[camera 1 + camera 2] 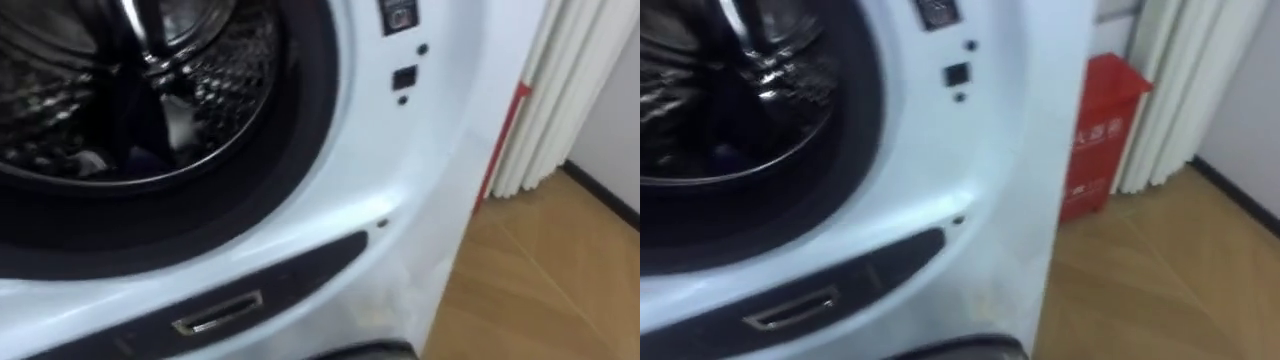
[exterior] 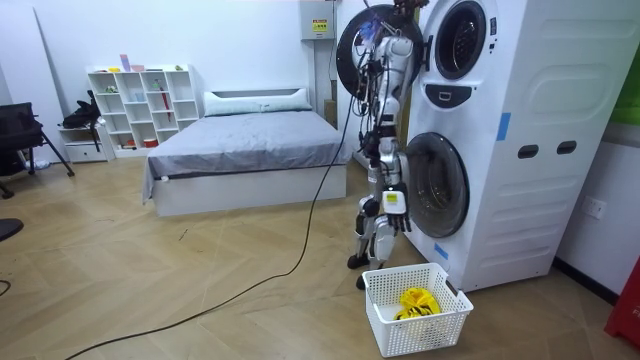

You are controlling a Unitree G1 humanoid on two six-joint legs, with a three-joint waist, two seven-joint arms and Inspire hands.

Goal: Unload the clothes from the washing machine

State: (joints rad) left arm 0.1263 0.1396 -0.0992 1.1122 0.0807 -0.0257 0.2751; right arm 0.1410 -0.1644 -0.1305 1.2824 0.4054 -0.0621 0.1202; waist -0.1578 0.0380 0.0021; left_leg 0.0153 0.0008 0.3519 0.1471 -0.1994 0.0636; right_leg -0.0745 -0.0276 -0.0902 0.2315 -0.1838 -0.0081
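Likely soft, light and limp, the dark clothes (image 1: 140,150) in the drum (image 1: 235,80) want a bunched-fold pinch; the robot hand lowered by the hip is open; whether the other is, I cannot tell.

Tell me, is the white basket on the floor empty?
No, the room view shows a yellow item lying inside the white basket.

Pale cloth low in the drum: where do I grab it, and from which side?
Pinch the pale cloth at its upper edge, which stands clear of the dark clothes beside it. Come in through the door seal and down from above; the drum wall curves close beneath it, so an underside approach looks blocked.
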